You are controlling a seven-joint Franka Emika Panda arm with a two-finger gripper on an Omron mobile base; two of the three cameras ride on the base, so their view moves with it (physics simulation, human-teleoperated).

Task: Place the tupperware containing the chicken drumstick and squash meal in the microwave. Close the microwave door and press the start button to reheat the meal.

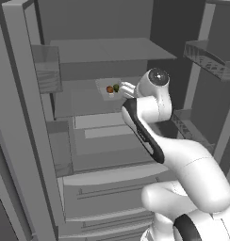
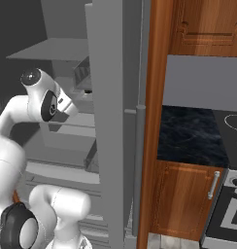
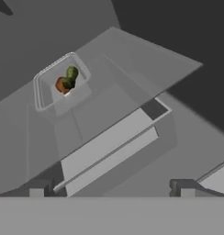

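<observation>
One tupperware (image 3: 61, 82) on a fridge shelf (image 3: 132, 59).
It holds one chicken drumstick (image 3: 61, 85) and one squash (image 3: 71, 73) at 1 o'clock; the end effector (image 3: 112, 187) is spread wide, empty.

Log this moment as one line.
phase: reaching into fridge | fingers: open, empty | tupperware: on fridge shelf, holds chicken drumstick and squash | contact: none

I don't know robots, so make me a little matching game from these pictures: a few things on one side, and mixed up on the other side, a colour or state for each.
Things:
1. chicken drumstick
2. squash
3. tupperware
4. gripper

Colour or state:
A. dark green
B. open, holding nothing
C. pale translucent grey-white, resting on a fridge shelf
D. orange-brown

Pairs: 1-D, 2-A, 3-C, 4-B
</observation>
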